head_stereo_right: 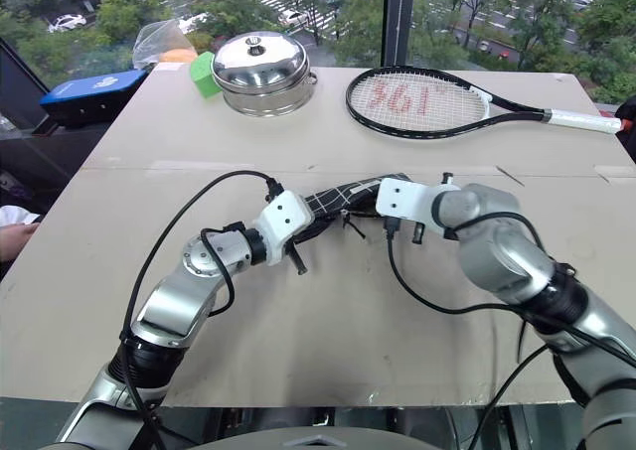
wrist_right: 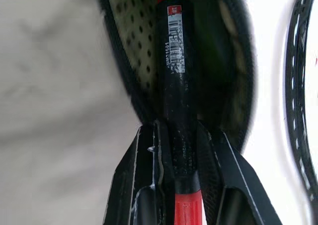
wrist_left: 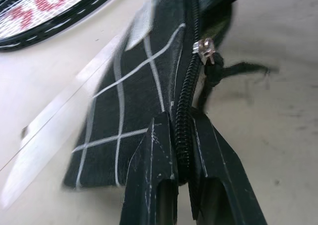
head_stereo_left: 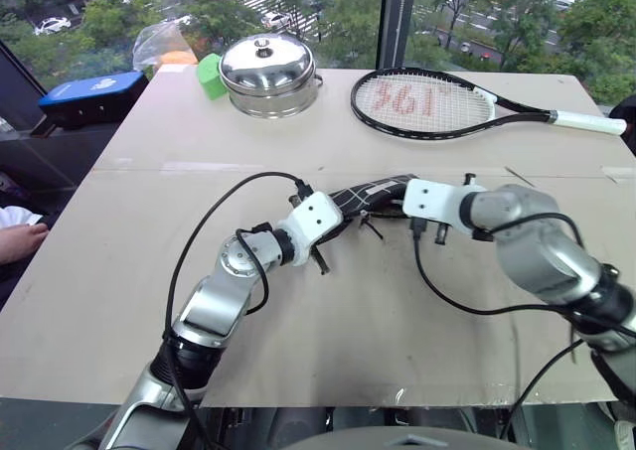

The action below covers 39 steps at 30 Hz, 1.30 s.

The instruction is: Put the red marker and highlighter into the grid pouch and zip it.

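Observation:
The grid pouch (head_stereo_left: 370, 194), black with white lines, lies mid-table between my two grippers. My left gripper (wrist_left: 180, 123) is shut on the pouch's zipper edge, just behind the metal slider (wrist_left: 204, 50) and its black cord. My right gripper (wrist_right: 176, 128) is shut on the red marker (wrist_right: 174, 76), a black barrel with red ends. The marker's far end reaches into the pouch's open mouth (wrist_right: 134, 41). A dim greenish shape (wrist_right: 206, 41) sits inside beside the marker; I cannot tell whether it is the highlighter.
A steel pot with lid (head_stereo_left: 268, 73) and a green block (head_stereo_left: 210, 75) stand at the back. A tennis racket (head_stereo_left: 427, 102) lies at the back right. A blue case (head_stereo_left: 94, 94) sits off the table's left corner. A person's hand (head_stereo_left: 20, 239) rests at the left edge.

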Available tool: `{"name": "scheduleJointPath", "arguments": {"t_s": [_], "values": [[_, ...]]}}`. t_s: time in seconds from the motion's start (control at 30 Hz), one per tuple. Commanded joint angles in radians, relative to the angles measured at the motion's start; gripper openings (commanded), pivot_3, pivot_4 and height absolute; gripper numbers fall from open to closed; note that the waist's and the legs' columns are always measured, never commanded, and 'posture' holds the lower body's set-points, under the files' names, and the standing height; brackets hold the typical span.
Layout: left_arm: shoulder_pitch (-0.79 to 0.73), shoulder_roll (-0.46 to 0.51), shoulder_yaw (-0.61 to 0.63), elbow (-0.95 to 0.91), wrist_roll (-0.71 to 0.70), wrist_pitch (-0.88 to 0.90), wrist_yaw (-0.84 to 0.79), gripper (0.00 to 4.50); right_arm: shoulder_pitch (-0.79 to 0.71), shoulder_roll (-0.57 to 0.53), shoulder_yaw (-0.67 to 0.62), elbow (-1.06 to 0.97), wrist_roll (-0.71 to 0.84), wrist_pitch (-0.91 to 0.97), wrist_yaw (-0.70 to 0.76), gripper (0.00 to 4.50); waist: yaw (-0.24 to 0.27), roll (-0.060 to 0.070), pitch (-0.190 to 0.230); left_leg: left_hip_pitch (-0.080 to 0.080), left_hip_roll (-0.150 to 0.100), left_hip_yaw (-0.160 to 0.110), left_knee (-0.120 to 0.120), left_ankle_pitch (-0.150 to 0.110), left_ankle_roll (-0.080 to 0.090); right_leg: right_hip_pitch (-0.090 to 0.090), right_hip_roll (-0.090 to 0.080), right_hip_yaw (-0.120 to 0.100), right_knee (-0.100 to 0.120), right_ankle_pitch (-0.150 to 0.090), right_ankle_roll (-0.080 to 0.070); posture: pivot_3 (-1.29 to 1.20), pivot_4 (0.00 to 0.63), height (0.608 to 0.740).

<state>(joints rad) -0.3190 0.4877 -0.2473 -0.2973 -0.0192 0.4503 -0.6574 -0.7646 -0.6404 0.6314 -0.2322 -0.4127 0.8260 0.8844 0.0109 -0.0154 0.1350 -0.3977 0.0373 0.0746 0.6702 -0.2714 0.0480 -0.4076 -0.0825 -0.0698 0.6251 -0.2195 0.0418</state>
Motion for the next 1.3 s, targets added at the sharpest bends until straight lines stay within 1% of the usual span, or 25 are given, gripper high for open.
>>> {"name": "scheduleJointPath", "arguments": {"t_s": [0.03, 0.1, 0.13, 0.17, 0.23, 0.27, 0.4, 0.5, 0.57, 0.63, 0.73, 0.87, 0.93, 1.03, 1.3], "values": [[-0.016, -0.014, -0.005, -0.039, 0.002, -0.012, 0.007, 0.0, -0.085, 0.082, 0.031, 0.128, -0.029, -0.13, -0.034, 0.16, -0.003, 0.0, 0.0, 0.0, 0.0, 0.0, 0.0, 0.0, 0.0, 0.0, 0.001, 0.001, 0.0, 0.0, 0.0, 0.0, 0.15, 0.74], [-0.013, -0.024, 0.003, -0.041, -0.006, 0.002, 0.013, 0.0, -0.103, 0.115, 0.016, 0.183, -0.011, -0.197, -0.038, 0.16, -0.001, 0.0, 0.0, 0.0, 0.0, 0.0, 0.0, 0.0, 0.0, 0.0, 0.001, 0.001, 0.0, 0.0, 0.0, 0.0, 0.15, 0.74], [-0.012, -0.027, 0.007, -0.042, -0.009, 0.009, 0.014, 0.0, -0.105, 0.116, 0.006, 0.197, -0.013, -0.22, -0.04, 1.19, 0.002, 0.0, 0.0, 0.0, 0.001, 0.0, 0.0, 0.0, 0.0, 0.0, 0.001, 0.001, 0.0, 0.0, 0.0, 0.0, 0.15, 0.74], [-0.01, -0.03, 0.013, -0.042, -0.014, 0.017, 0.016, 0.0, -0.105, 0.115, -0.012, 0.206, -0.02, -0.239, -0.056, 1.46, 0.004, 0.0, 0.0, 0.0, 0.0, 0.0, 0.0, 0.0, 0.0, 0.0, 0.001, 0.001, 0.0, 0.0, 0.0, 0.0, 0.15, 0.74], [-0.015, -0.037, 0.035, -0.036, -0.034, 0.045, 0.018, 0.0, -0.086, 0.117, -0.089, 0.163, 0.027, -0.205, -0.042, 2.56, 0.004, 0.0, 0.0, -0.001, 0.001, 0.0, 0.0, 0.0, 0.0, 0.0, 0.0, 0.001, 0.0, 0.0, 0.0, 0.0, 0.15, 0.74], [-0.02, -0.039, 0.045, -0.028, -0.043, 0.057, 0.017, 0.0, -0.065, 0.124, -0.152, 0.111, 0.081, -0.151, -0.019, 2.99, 0.004, 0.0, 0.0, -0.001, 0.001, 0.0, 0.0, 0.0, 0.0, 0.0, -0.001, 0.001, 0.0, 0.0, 0.0, 0.0, 0.15, 0.74], [-0.051, -0.048, 0.091, 0.019, -0.111, 0.095, -0.012, 0.0, 0.031, 0.155, -0.535, -0.198, 0.43, 0.198, 0.139, 2.99, 0.005, 0.0, 0.0, -0.002, 0.002, -0.002, 0.0, 0.0, 0.0, 0.0, -0.001, 0.0, 0.0, 0.0, 0.001, 0.0, 0.15, 0.74], [-0.07, -0.048, 0.105, 0.043, -0.138, 0.103, -0.026, 0.0, 0.078, 0.139, -0.66, -0.304, 0.581, 0.339, 0.171, 2.99, 0.001, 0.0, 0.0, -0.001, 0.002, -0.002, 0.0, -0.001, 0.002, 0.001, -0.001, -0.001, 0.001, 0.0, 0.001, 0.0, 0.15, 0.74], [-0.093, -0.043, 0.112, 0.059, -0.159, 0.108, -0.051, 0.0, 0.163, 0.13, -0.709, -0.377, 0.654, 0.433, 0.176, 2.99, 0.001, -0.002, -0.001, 0.001, 0.002, -0.002, 0.0, -0.003, 0.005, 0.002, -0.001, -0.001, 0.001, 0.0, 0.0, 0.0, 0.15, 0.74], [-0.109, -0.034, 0.112, 0.068, -0.175, 0.112, -0.074, 0.0, 0.238, 0.168, -0.705, -0.425, 0.691, 0.489, 0.122, 2.99, 0.002, -0.002, -0.001, 0.001, 0.002, -0.003, -0.001, -0.003, 0.005, 0.002, -0.001, -0.001, 0.001, 0.0, 0.0, 0.0, 0.15, 0.74], [-0.121, -0.027, 0.114, 0.066, -0.197, 0.131, -0.092, 0.0, 0.298, 0.259, -0.671, -0.428, 0.713, 0.524, 0.015, 2.99, -0.003, -0.001, 0.0, 0.001, 0.002, -0.003, -0.001, -0.003, 0.005, 0.002, -0.001, 0.0, 0.001, 0.0, 0.0, 0.0, 0.15, 0.74], [-0.133, -0.016, 0.112, 0.057, -0.207, 0.143, -0.103, 0.0, 0.353, 0.359, -0.611, -0.347, 0.694, 0.443, -0.125, 2.99, -0.004, -0.002, -0.001, 0.002, 0.001, -0.002, -0.001, -0.003, 0.004, 0.002, 0.0, 0.001, 0.001, 0.0, 0.0, 0.0, 0.15, 0.74], [-0.133, -0.006, 0.107, 0.048, -0.205, 0.146, -0.11, 0.0, 0.338, 0.431, -0.614, -0.257, 0.677, 0.374, -0.207, 2.99, -0.004, -0.001, -0.001, 0.001, 0.0, -0.002, 0.0, -0.003, 0.004, 0.002, 0.001, 0.001, 0.001, 0.0, 0.0, 0.0, 0.15, 0.74], [-0.131, 0.0, 0.107, 0.038, -0.208, 0.154, -0.112, 0.0, 0.306, 0.479, -0.626, -0.174, 0.683, 0.307, -0.267, 2.99, -0.004, -0.001, -0.001, 0.001, 0.0, -0.001, 0.0, 0.0, 0.0, 0.001, 0.001, 0.001, 0.001, 0.0, 0.0, 0.0, 0.15, 0.74], [-0.116, 0.008, 0.099, 0.001, -0.208, 0.178, -0.094, 0.0, 0.237, 0.574, -0.665, -0.064, 0.793, 0.21, -0.3, 2.99, -0.002, -0.001, -0.001, 0.001, 0.0, -0.001, -0.001, 0.0, 0.0, 0.001, 0.002, 0.001, 0.001, 0.0, 0.0, 0.0, 0.15, 0.74]]}}
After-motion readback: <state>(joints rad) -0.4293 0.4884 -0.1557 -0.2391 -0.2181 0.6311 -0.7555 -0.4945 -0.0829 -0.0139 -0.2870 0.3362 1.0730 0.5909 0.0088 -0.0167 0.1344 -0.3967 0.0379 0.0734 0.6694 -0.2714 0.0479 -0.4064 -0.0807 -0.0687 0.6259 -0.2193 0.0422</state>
